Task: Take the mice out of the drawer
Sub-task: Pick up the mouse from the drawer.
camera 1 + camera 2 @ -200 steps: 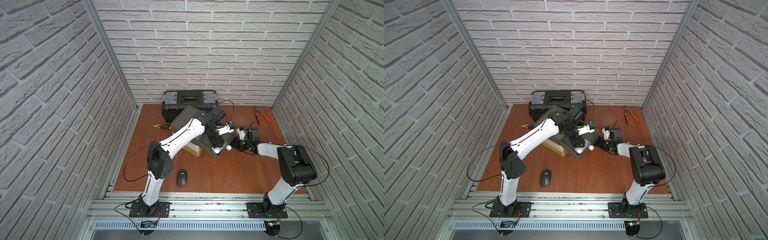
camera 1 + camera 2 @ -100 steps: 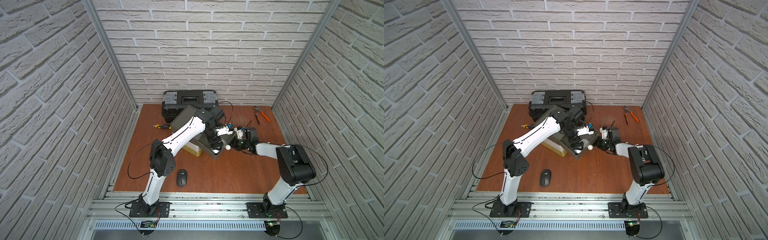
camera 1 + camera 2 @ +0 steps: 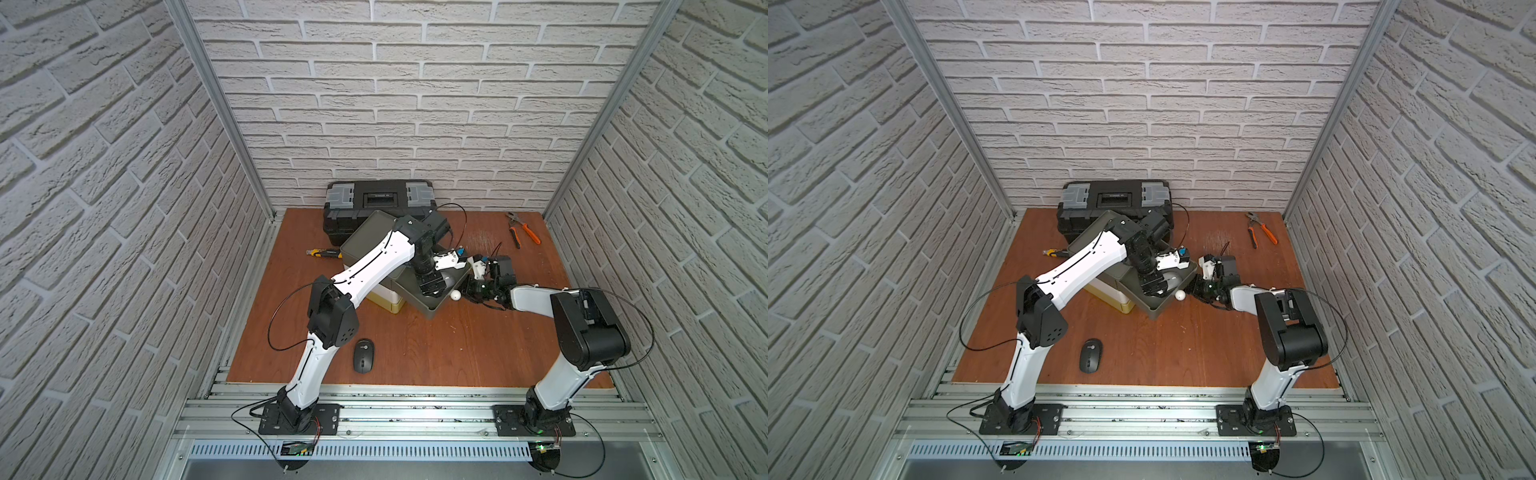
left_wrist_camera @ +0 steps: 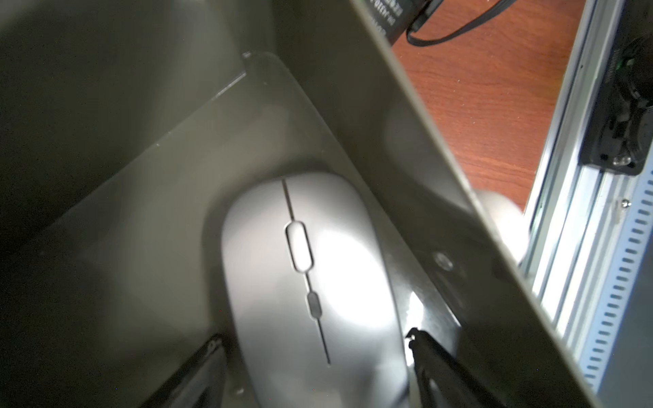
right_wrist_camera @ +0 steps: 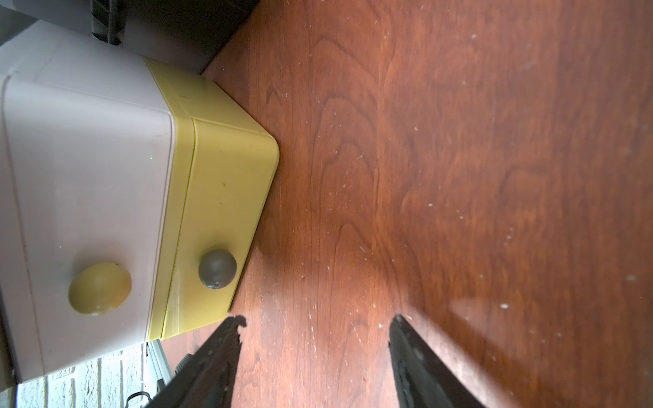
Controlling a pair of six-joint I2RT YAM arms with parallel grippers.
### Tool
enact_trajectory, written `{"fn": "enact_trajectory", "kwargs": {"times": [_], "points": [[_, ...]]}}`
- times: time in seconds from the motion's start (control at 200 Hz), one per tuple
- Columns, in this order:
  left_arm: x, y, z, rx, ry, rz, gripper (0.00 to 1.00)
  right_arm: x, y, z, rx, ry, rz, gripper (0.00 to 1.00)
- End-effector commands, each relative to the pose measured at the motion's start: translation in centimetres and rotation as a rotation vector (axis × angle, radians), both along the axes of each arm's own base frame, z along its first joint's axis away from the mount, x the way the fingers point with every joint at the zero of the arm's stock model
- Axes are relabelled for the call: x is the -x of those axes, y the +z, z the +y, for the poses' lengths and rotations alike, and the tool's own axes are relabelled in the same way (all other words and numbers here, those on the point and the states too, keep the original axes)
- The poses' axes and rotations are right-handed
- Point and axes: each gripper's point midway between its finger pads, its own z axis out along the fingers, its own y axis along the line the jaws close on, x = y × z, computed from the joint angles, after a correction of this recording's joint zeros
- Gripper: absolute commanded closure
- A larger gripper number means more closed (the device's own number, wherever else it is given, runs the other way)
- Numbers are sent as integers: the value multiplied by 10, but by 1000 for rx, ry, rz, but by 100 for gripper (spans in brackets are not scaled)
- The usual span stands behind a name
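A silver mouse lies on the floor of the pulled-out olive drawer. Beside it, outside the drawer wall, is a white knob. My left gripper is down in the drawer, open, with one finger on each side of the silver mouse. A thin gap shows at one finger. In both top views a black mouse rests on the table near the front. My right gripper is open and empty, low over bare wood just right of the drawer.
The drawer unit's lower yellow drawer with a grey knob is shut. A black toolbox stands at the back wall. Orange-handled pliers lie back right, a yellow-black utility knife back left. Aluminium rails run along the front.
My left arm has shifted a little, keeping its gripper inside the drawer. The right arm and the black mouse on the table have stayed put.
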Motion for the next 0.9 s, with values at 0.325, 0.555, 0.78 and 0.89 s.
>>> {"fn": "enact_trajectory", "kwargs": {"times": [0.325, 0.555, 0.78, 0.89], "points": [[-7, -18, 1, -29, -54, -33, 11, -12, 23, 16, -26, 65, -104, 32], [-12, -28, 2, -54, -64, -39, 19, -11, 24, 17, -27, 72, -107, 32], [-10, -29, 4, -56, -71, -29, 46, -10, 24, 18, -27, 75, -106, 32], [-10, -25, 4, -49, -76, -39, 53, -10, 23, 17, -24, 73, -104, 32]]}}
